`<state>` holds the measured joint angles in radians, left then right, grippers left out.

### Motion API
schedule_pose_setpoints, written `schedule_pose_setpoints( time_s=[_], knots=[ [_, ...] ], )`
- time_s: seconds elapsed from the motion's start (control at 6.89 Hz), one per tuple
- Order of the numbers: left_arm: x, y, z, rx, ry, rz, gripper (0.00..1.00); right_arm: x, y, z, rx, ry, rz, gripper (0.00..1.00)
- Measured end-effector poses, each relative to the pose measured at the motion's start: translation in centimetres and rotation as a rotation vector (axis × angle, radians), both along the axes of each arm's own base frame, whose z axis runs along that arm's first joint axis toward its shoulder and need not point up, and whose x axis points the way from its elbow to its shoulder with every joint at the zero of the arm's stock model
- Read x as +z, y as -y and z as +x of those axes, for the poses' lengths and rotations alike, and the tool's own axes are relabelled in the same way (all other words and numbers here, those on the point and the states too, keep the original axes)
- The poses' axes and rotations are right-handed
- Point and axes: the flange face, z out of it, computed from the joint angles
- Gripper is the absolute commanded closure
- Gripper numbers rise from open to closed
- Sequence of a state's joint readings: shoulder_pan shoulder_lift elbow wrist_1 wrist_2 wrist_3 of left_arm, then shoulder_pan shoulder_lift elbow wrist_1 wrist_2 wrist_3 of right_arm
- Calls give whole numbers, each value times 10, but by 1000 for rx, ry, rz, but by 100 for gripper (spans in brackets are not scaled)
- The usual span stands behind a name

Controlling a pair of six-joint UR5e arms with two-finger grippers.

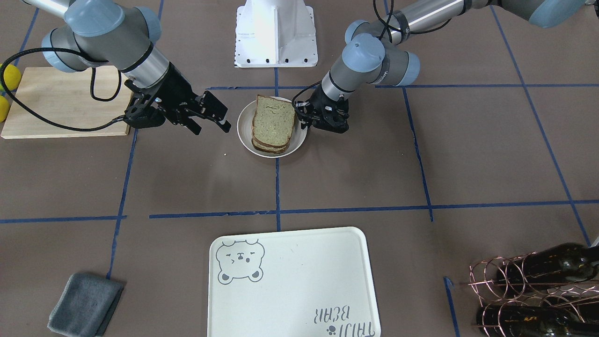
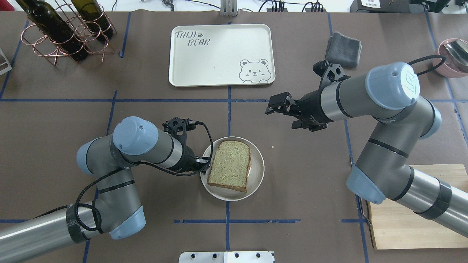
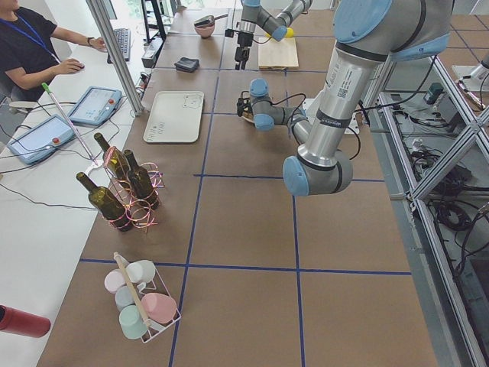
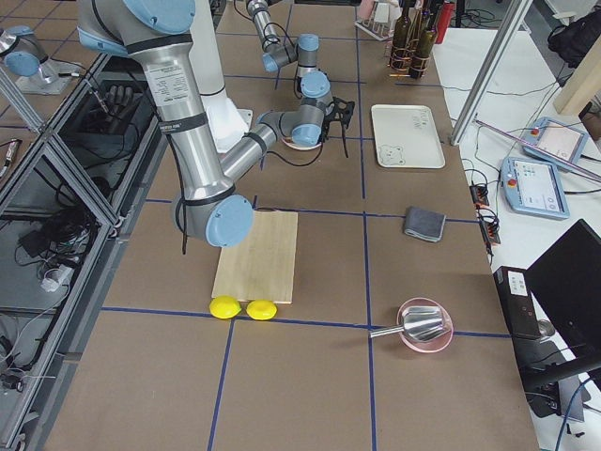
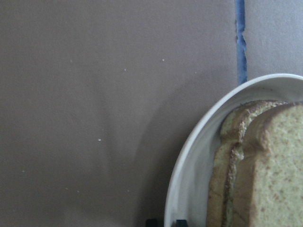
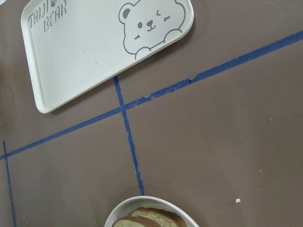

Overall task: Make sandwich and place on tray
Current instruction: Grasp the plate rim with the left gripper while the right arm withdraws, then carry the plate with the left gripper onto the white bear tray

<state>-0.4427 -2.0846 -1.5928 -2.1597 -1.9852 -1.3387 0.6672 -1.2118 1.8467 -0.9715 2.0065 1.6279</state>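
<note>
The tray (image 1: 299, 285) lies closest in the front-facing view, bare, at the operators' edge of the table (image 1: 421, 178). It is well apart from the sandwich (image 1: 273, 122), which sits on its small round white plate (image 1: 245, 128) near the table's middle, closer to the robot. The sandwich looks light and soft: two loose slices, the top one slightly offset, the filling barely visible between them. Squeezing the bread would likely dent it, and a tilt could slide the top slice off. The stiff, smooth plate is the better handle, taken at its rim and kept level. The left gripper (image 1: 303, 122) is at that rim on the robot's left side. Its wrist view shows the fingertips close together with the rim between them, seemingly pinching it. The right gripper (image 1: 213, 127) hangs beside the plate on the other side, not touching, its fingers spread and holding nothing
</note>
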Motion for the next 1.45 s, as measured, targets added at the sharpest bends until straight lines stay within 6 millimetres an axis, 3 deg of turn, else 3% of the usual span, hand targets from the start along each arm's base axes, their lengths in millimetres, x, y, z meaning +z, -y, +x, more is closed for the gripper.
schedule_pose_setpoints(
  time_s=[0.29,0.44,0.87,1.16,1.45],
  knots=[
    [-5,5,-8,-7,-11,-1,100,1,1,2,3,-1,-1,0],
    [-11,18,-22,-17,-23,-6,100,4,4,6,5,-11,3,0],
    [-18,72,-65,-64,-43,-114,100,2,11,39,-75,-217,51,0],
    [-44,112,-62,-162,-58,-257,100,2,17,71,-155,-357,126,0],
    [-70,167,-56,-305,-65,-409,100,31,29,101,-201,-433,183,0]
  ],
)
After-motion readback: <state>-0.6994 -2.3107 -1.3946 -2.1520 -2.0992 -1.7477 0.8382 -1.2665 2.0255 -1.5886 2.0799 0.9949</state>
